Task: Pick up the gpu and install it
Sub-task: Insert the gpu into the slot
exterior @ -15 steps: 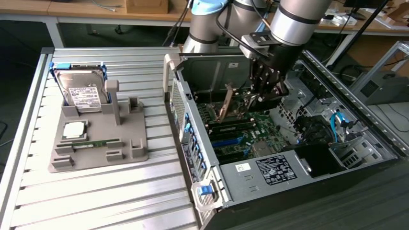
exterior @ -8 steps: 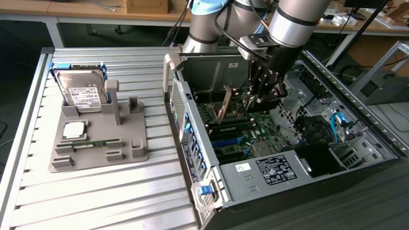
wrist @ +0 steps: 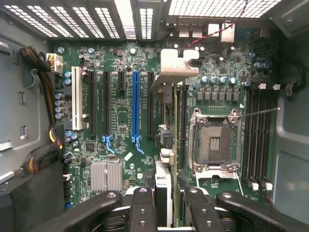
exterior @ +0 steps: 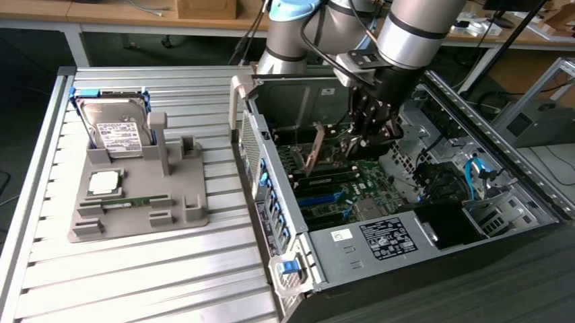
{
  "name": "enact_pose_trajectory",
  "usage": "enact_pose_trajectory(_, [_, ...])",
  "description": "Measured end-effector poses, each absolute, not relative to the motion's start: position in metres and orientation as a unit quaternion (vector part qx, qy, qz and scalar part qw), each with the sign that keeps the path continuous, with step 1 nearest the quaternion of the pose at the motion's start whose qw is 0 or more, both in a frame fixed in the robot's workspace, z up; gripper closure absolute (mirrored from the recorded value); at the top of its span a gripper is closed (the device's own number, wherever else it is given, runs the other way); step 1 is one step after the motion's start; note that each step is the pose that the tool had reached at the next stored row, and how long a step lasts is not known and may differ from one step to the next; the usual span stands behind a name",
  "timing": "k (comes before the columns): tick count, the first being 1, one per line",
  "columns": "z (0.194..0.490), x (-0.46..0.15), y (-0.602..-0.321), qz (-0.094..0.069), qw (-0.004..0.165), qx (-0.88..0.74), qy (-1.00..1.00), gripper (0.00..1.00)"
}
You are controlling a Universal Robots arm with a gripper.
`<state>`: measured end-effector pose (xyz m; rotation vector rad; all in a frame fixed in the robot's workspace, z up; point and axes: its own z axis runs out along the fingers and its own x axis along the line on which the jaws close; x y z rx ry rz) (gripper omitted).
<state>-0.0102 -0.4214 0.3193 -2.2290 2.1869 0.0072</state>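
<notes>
GPU (exterior: 316,156) hangs upright inside the open case (exterior: 503,195), edge-on above the motherboard (exterior: 346,192), pinched from above. Widest first: a ribbed metal tabletop (exterior: 134,269) carries everything, with wooden desks and a cardboard box behind it. The case lies on its side at the exterior view's right, side panel off, board facing up. To the exterior view's left sits a grey holder (exterior: 134,195), well apart from the case, with a hard drive (exterior: 117,128) standing in its rack, a square chip (exterior: 104,182) lying flat and a green memory stick (exterior: 126,202) in a groove. The arm (exterior: 409,33) reaches down into the case, and its gripper (exterior: 367,134) is over the middle of the board. In the wrist view the gripper (wrist: 166,193) shows both fingers (wrist: 142,203) closed on the card (wrist: 171,140), partly parted by its thickness. The card runs edge-on away from them, its pale bracket (wrist: 176,65) at the far end near the rear vents. It stands beside the blue slot (wrist: 135,106), between that and the CPU socket (wrist: 215,142); whether its edge touches a slot, I cannot tell.
</notes>
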Motion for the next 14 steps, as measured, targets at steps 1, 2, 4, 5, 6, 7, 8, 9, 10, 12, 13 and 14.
enact_pose_trajectory(1, [0.3193, -0.0108, -0.4219, 0.002, 0.009, -0.714, 0.7, 0.72])
enact_pose_trajectory(2, [0.3191, -0.0111, -0.4221, 0.002, 0.009, -0.714, 0.7, 0.72])
enact_pose_trajectory(4, [0.3189, -0.0127, -0.4226, 0.002, 0.009, -0.714, 0.7, 0.72])
enact_pose_trajectory(5, [0.3189, -0.0135, -0.4229, 0.002, 0.009, -0.714, 0.7, 0.72])
enact_pose_trajectory(6, [0.3187, -0.0143, -0.4233, 0.002, 0.009, -0.714, 0.7, 0.72])
enact_pose_trajectory(7, [0.3185, -0.0148, -0.424, 0.002, 0.009, -0.714, 0.7, 0.72])
enact_pose_trajectory(8, [0.3182, -0.015, -0.4247, 0.002, 0.009, -0.714, 0.7, 0.72])
enact_pose_trajectory(9, [0.3179, -0.0151, -0.4255, 0.002, 0.009, -0.714, 0.7, 0.72])
enact_pose_trajectory(10, [0.3177, -0.0153, -0.4264, 0.002, 0.009, -0.714, 0.7, 0.72])
enact_pose_trajectory(12, [0.3165, -0.0156, -0.4282, 0.002, 0.01, -0.712, 0.702, 0.72])
enact_pose_trajectory(13, [0.3163, -0.0156, -0.4284, 0.002, 0.01, -0.711, 0.703, 0.72])
enact_pose_trajectory(14, [0.316, -0.0156, -0.4286, 0.002, 0.01, -0.71, 0.704, 0.72])
